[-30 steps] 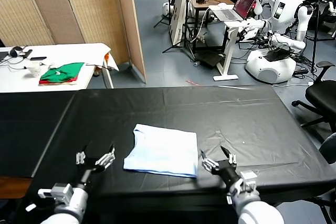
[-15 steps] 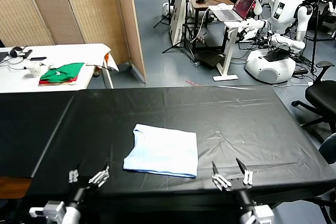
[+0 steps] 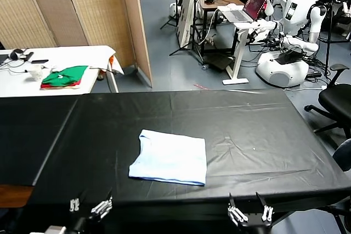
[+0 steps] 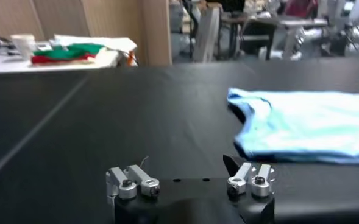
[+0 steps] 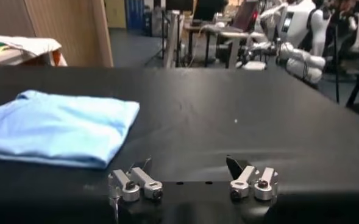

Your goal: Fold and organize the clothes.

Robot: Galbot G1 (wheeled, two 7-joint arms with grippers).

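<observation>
Where the black tabletop (image 3: pixel 258 130) lies bare around it, the pale light-blue T-shirt (image 3: pixel 170 157) rests folded into a rough rectangle, flat on the cloth slightly left of the middle and nearer the robot's edge. Both arms sit low at that near edge, well apart from the garment. The left gripper (image 3: pixel 88 206) shows at the lower left with its fingers spread wide and nothing between them; the left wrist view shows the T-shirt (image 4: pixel 301 125) lying beyond its empty gripper (image 4: pixel 190 182). The right gripper (image 3: pixel 250 213) sits at the lower right, likewise spread open and holding nothing, and its wrist view shows the folded T-shirt (image 5: pixel 54 128) ahead of the open gripper (image 5: pixel 191 182). On a white side table (image 3: pixel 60 56) farther off lie folded green and red garments (image 3: pixel 64 76).
</observation>
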